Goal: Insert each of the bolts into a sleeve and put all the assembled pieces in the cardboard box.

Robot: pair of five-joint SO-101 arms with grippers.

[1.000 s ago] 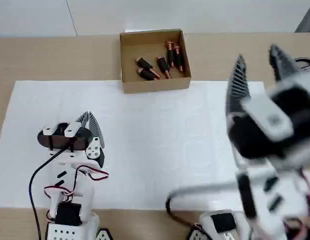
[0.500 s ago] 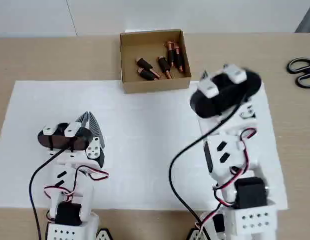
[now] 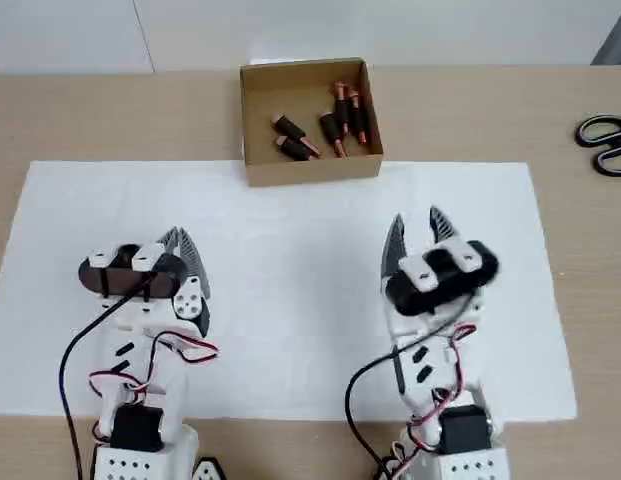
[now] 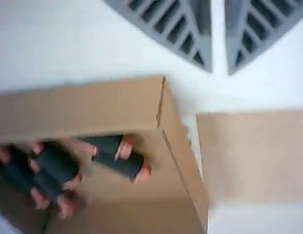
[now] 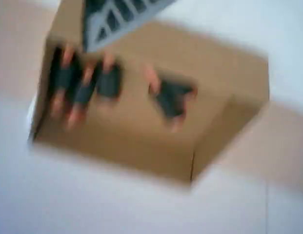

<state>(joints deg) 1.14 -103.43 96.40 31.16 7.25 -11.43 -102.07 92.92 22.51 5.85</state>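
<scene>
- Hovering over the near left part of the white sheet [image 3: 290, 300], the left gripper [image 3: 177, 235] points toward the far side. Its fingers are clenched almost together, with a thin slit between them in the left wrist view [image 4: 218, 68], and they hold nothing.
- The right gripper [image 3: 414, 218] is over the near right part of the sheet, a little farther out than the left. Its fingers are spread apart and released, with nothing between them.
- The cardboard box [image 3: 310, 172] stands farther off, about mid-table [image 3: 90, 110]. Its top is open and its near wall overlaps the sheet's far edge.
- Five assembled pieces [image 3: 330, 130] lie on the box floor, black sleeves with copper bolt ends. Two are toward the left and three sit close together toward the right.
- The wrist views look into the same box [image 4: 92, 105] [image 5: 117, 156] with the pieces [image 4: 119, 156] [image 5: 173, 97] inside.
- Scissors [image 3: 605, 140] lie on the bare table at the far right, well apart from the box.
</scene>
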